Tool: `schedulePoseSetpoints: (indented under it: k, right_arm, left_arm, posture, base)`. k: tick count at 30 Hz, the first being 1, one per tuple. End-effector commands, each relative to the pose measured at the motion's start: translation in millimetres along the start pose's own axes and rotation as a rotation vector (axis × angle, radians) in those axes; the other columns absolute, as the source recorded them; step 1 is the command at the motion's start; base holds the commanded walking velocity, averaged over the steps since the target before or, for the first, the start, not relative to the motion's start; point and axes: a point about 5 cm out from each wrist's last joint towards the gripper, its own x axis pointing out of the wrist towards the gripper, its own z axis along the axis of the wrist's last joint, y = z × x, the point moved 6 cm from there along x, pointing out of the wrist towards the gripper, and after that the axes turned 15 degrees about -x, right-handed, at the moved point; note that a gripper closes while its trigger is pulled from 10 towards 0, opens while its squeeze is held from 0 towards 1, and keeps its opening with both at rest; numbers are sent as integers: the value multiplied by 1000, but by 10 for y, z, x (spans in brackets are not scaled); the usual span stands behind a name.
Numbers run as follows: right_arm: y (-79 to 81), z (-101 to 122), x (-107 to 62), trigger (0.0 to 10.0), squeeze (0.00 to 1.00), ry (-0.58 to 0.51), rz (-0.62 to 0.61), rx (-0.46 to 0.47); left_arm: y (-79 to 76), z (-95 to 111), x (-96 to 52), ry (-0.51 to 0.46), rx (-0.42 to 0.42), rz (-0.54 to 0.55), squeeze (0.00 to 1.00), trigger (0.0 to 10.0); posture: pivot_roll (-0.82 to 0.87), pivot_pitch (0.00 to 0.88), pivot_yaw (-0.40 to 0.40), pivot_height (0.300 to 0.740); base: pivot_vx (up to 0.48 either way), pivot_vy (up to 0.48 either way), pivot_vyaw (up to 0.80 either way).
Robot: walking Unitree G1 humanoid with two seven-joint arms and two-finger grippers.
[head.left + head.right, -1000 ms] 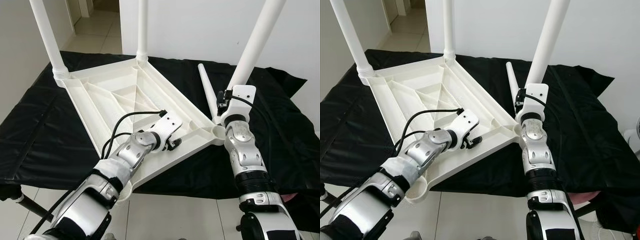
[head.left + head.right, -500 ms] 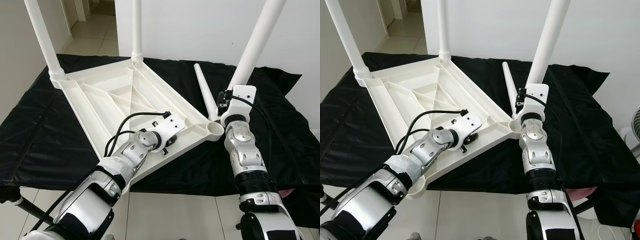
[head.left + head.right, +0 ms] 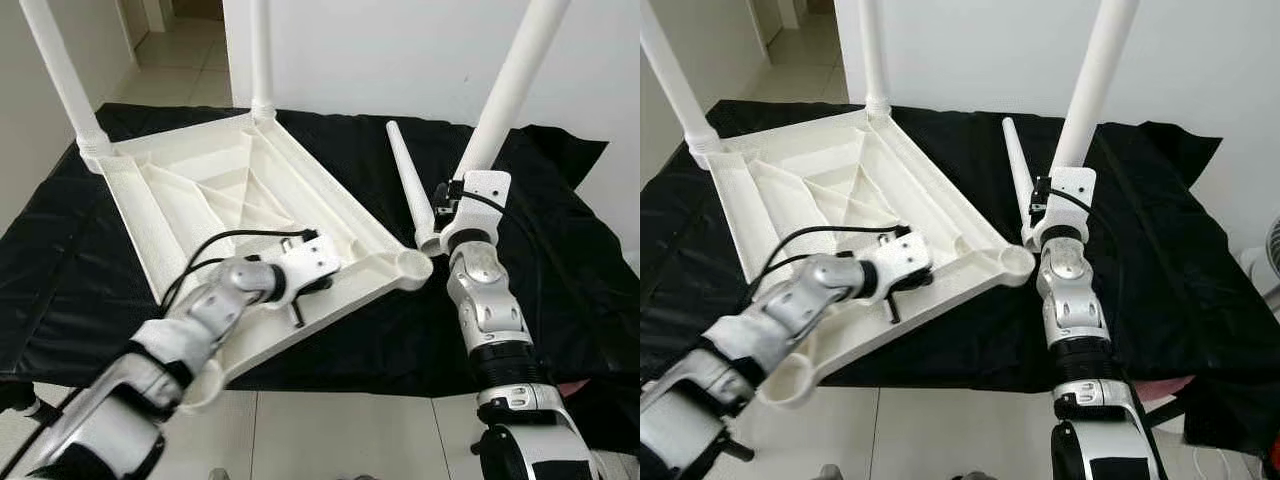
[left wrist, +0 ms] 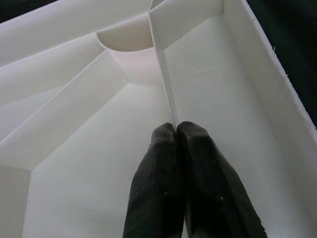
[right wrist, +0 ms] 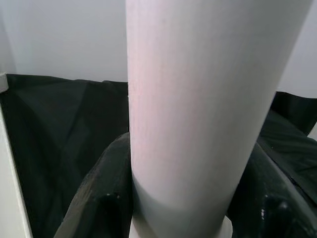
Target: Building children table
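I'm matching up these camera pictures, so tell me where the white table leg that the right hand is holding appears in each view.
Left eye view: the table leg slants from the top right down to the right hand.
Right eye view: the same slant, right of centre.
Right wrist view: a broad white column through the middle.
Left wrist view: faces the tabletop's ribs.
Shared landmark: the black cloth.
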Motion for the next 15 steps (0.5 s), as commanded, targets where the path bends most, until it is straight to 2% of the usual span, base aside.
schedulePoseSetpoints:
  k: [1,5,10,12,15]
  right_arm:
    - [-4,-12,3,10000,0,7,2,-7]
    - [25,2,17,10000,0,5,15,-8]
    - [53,13,20,10000,0,2,27,-6]
    - [118,23,7,10000,0,-5,62,-7]
    - [144,21,-1,10000,0,-7,78,-9]
  left_arm:
    - [-94,-56,-2,23,29,-55,0,0]
    - [-71,-192,-123,65,51,-84,0,0]
    - [-37,-242,-187,81,59,-80,0,0]
    - [-8,-341,-262,109,60,-77,0,0]
    - [15,-391,-289,126,66,-70,0,0]
  posture:
    - [31,3,-33,740]
    - [34,0,-39,740]
    - [33,0,-42,740]
    - [32,0,-44,740]
    - [36,0,-46,740]
  base:
    - [0,0,0]
    - [0,0,0]
    - [0,0,0]
    - [0,0,0]
    - [0,0,0]
